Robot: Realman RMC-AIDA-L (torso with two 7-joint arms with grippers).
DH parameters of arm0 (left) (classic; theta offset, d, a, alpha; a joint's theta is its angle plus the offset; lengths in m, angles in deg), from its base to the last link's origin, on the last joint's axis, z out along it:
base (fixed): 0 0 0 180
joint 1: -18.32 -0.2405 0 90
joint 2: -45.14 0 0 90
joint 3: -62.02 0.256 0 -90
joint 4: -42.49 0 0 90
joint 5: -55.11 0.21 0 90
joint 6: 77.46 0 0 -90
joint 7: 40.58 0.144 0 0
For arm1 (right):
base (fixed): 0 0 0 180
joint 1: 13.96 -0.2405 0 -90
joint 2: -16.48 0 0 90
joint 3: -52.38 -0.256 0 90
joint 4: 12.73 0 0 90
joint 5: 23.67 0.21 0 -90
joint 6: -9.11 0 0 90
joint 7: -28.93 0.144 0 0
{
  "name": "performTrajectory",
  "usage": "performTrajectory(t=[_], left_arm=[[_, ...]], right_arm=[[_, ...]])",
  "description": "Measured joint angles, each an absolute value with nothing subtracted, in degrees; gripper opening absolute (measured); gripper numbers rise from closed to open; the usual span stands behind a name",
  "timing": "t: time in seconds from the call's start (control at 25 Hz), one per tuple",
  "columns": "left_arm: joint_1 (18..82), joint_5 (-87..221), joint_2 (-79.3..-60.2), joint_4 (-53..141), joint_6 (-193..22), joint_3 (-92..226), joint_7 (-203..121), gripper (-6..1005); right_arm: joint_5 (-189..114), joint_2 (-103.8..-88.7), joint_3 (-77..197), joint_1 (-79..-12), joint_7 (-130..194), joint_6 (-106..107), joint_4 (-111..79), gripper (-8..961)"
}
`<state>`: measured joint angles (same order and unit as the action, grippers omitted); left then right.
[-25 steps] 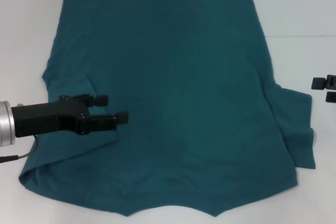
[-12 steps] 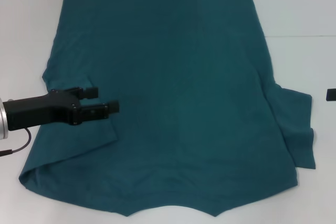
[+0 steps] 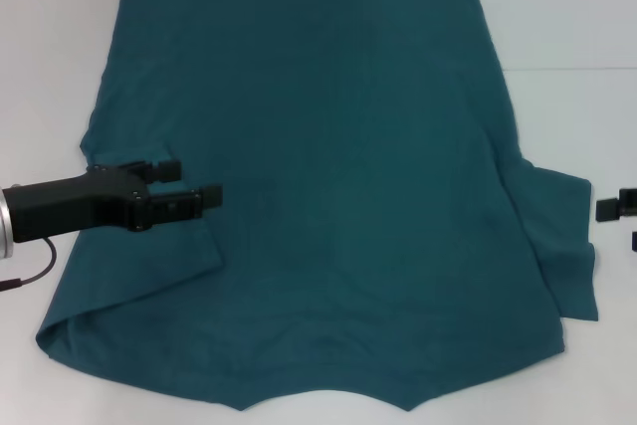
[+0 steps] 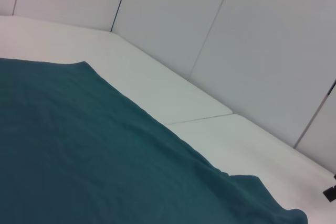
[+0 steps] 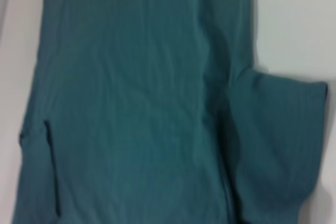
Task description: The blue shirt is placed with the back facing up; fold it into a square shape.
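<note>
Retreating leftward, left end effector (image 3: 194,184), fingers apart, overhangs blue shirt's (image 3: 338,176) left edge.

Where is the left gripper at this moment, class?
In the head view the left gripper is open on the robot's left, over the folded-in sleeve of the blue shirt, which lies spread on the white table.

A plain white worktop (image 3: 567,17) carries one thing: the blue shirt (image 3: 338,196), spread flat on it, plain side up. The cloth runs under the left gripper's fingers (image 3: 204,196) and on beyond them, its left sleeve folded in over the body there. Its other sleeve lies out just short of the right gripper's fingers (image 3: 619,206).
</note>
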<state>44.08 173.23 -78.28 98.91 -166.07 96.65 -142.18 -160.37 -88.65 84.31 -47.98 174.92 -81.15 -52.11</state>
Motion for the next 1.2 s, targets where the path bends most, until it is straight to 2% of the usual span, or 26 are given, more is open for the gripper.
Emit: performTrajectory(t=[0.2,0.52,0.96,1.2], left_arm=[[44.5,173.2,-78.26,98.9,-166.1,96.6,-142.2,886],[44.5,173.2,-78.46,98.9,-165.5,96.7,-142.3,886],[44.7,173.2,-78.66,98.8,-164.5,96.7,-142.4,886],[44.7,173.2,-78.69,98.7,-164.3,96.7,-142.4,886]], right_arm=[[-162.6,-89.12,84.3,-48.9,173.3,-80.8,-52.1,941],[-162.7,-91.12,86.7,-48.6,172.9,-77.0,-51.7,942],[-162.7,-91.22,86.9,-48.4,169.5,-74.2,-50.8,942],[-162.7,-91.75,87.1,-48.5,169.5,-73.0,-50.6,942]])
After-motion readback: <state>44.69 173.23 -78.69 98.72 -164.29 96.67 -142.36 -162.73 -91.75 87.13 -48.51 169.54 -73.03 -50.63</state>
